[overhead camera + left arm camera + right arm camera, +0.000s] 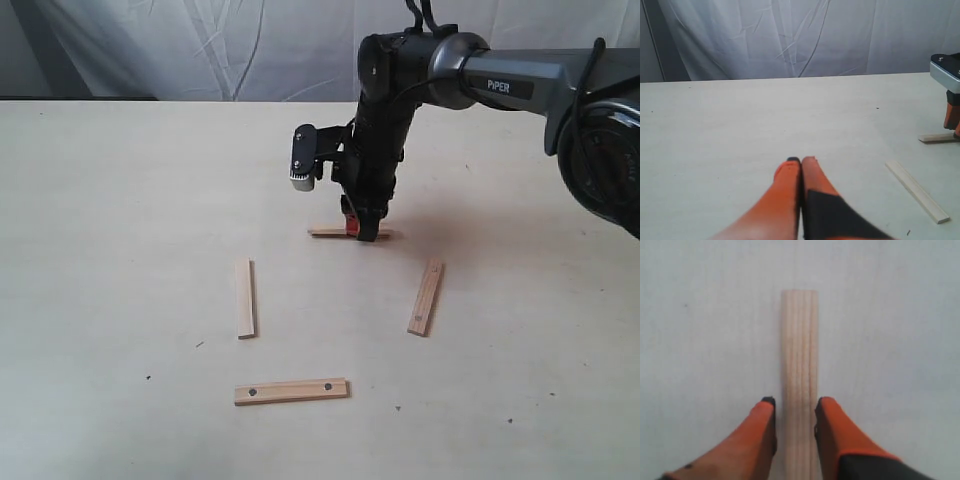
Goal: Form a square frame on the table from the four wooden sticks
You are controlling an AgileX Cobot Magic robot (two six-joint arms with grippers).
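Straddling: my right gripper [794, 404], fingers close on both sides of one plain stick [800, 350]; whether they pinch it, I cannot tell.
Left gripper [801, 161]: fingers pressed together, empty.
Sticks on the table [120, 250]: four, all apart, counting second plain stick [245, 298], right holed stick [426, 297], near holed stick [291, 390].

Left gripper [801, 161]: orange fingers [788, 176] pressed flat together, nothing between them, pointing out over the table [740, 130]. Table is pale and bare just ahead of the tips, with a couple of tiny dark specks further out. A plain stick [917, 191] lies flat to the right of the gripper, angled diagonally and not touching it. Further right and farther out, a second stick [938, 138] sits with the right gripper [955, 131] down on its end, cut by the frame edge. A silver-grey block [946, 72] is above that. White curtain [790, 35] hangs beyond the table's far edge.
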